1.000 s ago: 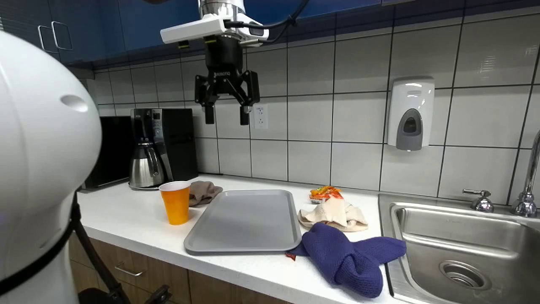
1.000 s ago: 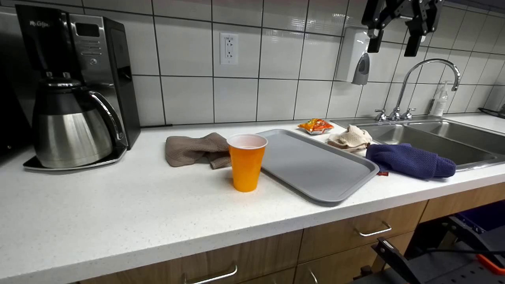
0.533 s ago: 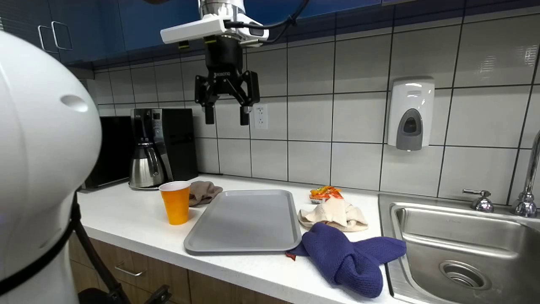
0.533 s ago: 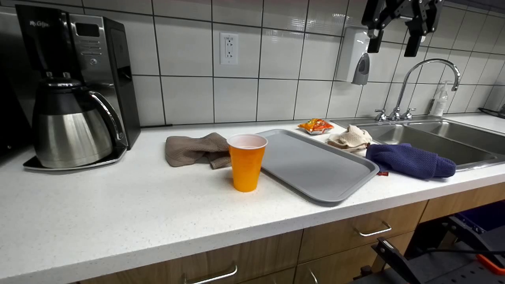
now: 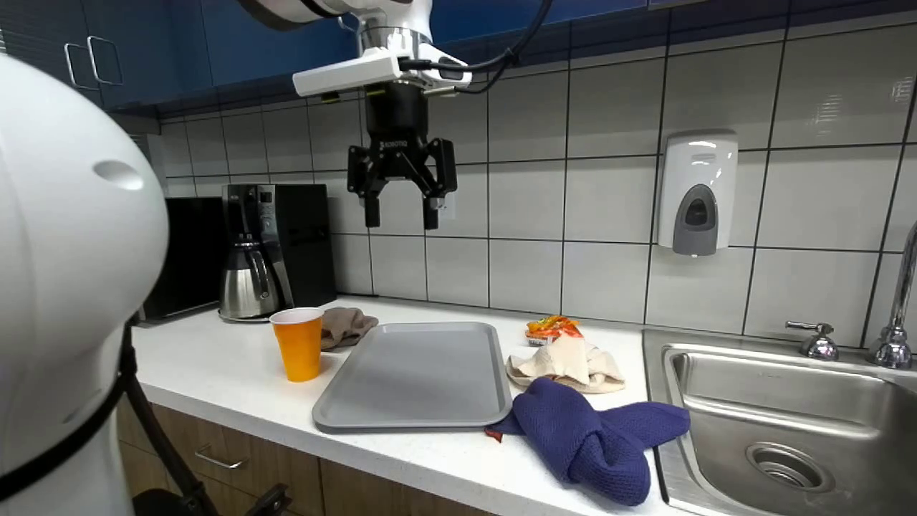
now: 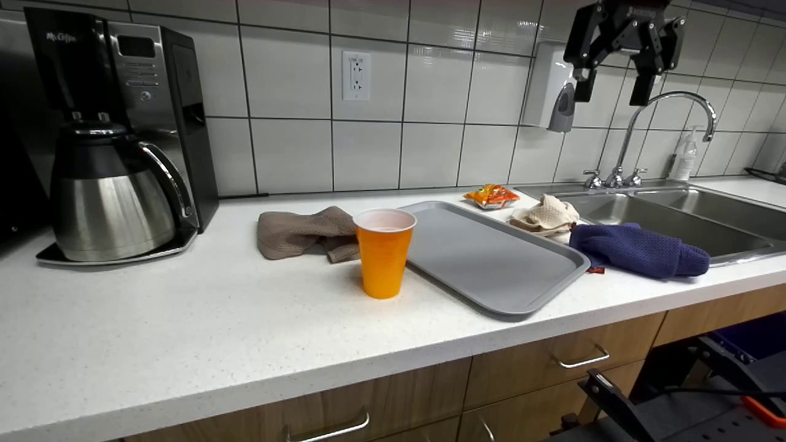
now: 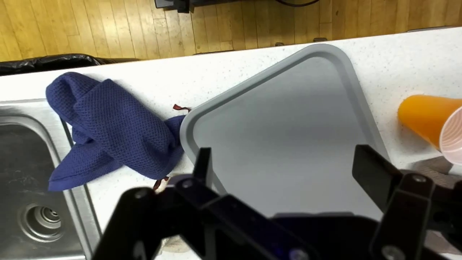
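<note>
My gripper (image 5: 401,219) is open and empty, pointing down high above the counter; it also shows in an exterior view (image 6: 613,95). In the wrist view its fingers (image 7: 284,159) stand wide apart over the grey tray (image 7: 288,119). The tray (image 5: 423,376) lies flat and bare on the counter. An orange cup (image 5: 299,347) stands upright beside the tray, with a brown cloth (image 6: 304,233) behind it. On the tray's sink side lie a crumpled blue cloth (image 5: 587,437), a cream cloth (image 5: 569,365) and an orange snack packet (image 6: 491,196). A small red scrap (image 5: 493,434) pokes out by the blue cloth.
A coffee maker with a steel carafe (image 6: 116,209) stands at one end of the counter (image 6: 184,344). A steel sink (image 5: 781,401) with a faucet (image 6: 632,129) is at the other. A soap dispenser (image 5: 698,190) hangs on the tiled wall. Blue cabinets (image 5: 165,57) hang above.
In an exterior view my gripper has moved a little down and to the right; it is also lower in the other view. It stays open. The objects on the counter have not moved.
</note>
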Available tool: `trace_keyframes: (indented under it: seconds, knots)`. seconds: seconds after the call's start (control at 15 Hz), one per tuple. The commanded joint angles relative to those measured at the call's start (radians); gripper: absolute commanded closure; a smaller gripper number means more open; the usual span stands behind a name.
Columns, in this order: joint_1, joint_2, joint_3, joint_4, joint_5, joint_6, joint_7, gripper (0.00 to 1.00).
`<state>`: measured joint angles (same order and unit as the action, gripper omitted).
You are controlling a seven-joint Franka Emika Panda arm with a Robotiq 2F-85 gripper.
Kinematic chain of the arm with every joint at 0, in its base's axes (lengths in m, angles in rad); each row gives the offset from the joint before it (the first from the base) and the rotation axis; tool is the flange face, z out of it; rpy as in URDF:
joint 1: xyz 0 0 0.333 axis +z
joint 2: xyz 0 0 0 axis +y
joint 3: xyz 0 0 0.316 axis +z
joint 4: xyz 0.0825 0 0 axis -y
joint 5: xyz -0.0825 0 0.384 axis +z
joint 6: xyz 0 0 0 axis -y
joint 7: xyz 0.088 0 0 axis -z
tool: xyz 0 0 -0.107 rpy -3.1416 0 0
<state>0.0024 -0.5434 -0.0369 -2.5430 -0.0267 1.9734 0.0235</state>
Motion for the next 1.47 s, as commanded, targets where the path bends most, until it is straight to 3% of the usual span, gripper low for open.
trace_keyframes:
  seconds: [0.0, 0.6, 1.4]
  knots:
    - [-0.037, 0.034, -0.015, -0.007, -0.036, 0.028, -0.037, 0.0]
    - [-0.072, 0.132, -0.072, 0.0, -0.144, 0.02, -0.165, 0.0]
    - [-0.099, 0.225, -0.197, 0.024, -0.227, 0.026, -0.541, 0.0]
